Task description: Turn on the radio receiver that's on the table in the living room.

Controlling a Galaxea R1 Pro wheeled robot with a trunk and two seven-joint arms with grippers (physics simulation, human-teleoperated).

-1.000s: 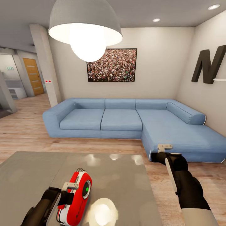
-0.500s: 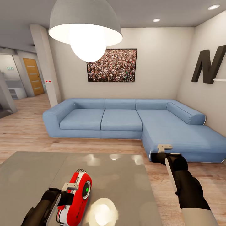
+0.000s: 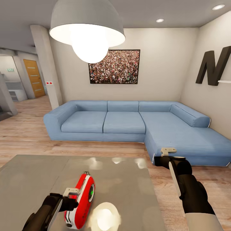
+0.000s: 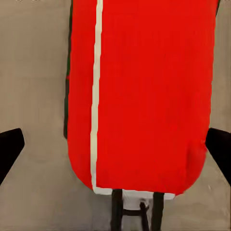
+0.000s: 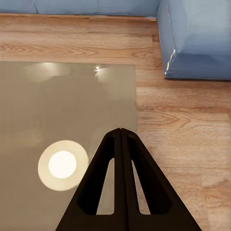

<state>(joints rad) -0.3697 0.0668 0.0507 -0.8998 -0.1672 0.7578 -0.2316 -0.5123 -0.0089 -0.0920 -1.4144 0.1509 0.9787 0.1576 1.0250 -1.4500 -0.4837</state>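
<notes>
The radio receiver (image 3: 81, 199) stood on the near part of the table (image 3: 128, 189), a little left of centre, on its edge and tilted, with its green-centred dial (image 3: 91, 190) facing right and away from the left arm. The left gripper (image 3: 71, 199) was pressed up against the radio's near left side; in the left wrist view its two dark fingers (image 4: 9, 150) stood wide apart at either edge of the picture, with the red body (image 4: 144, 96) between them but not pinched. The right gripper (image 3: 167, 150) hung past the table's right edge, above the wood floor (image 3: 25, 134) near the blue sofa (image 3: 128, 123), and in the right wrist view its fingers (image 5: 115, 192) lay flat together, holding nothing.

The step in hand looked like the contact itself: the left arm working at the radio to switch it on. Whether the set was already on, the pictures did not tell. Since the dial faced away from the left fingers, the next move probably called for a touch on that face, or a steadier hold so the tilted radio would not topple over under the push
</notes>
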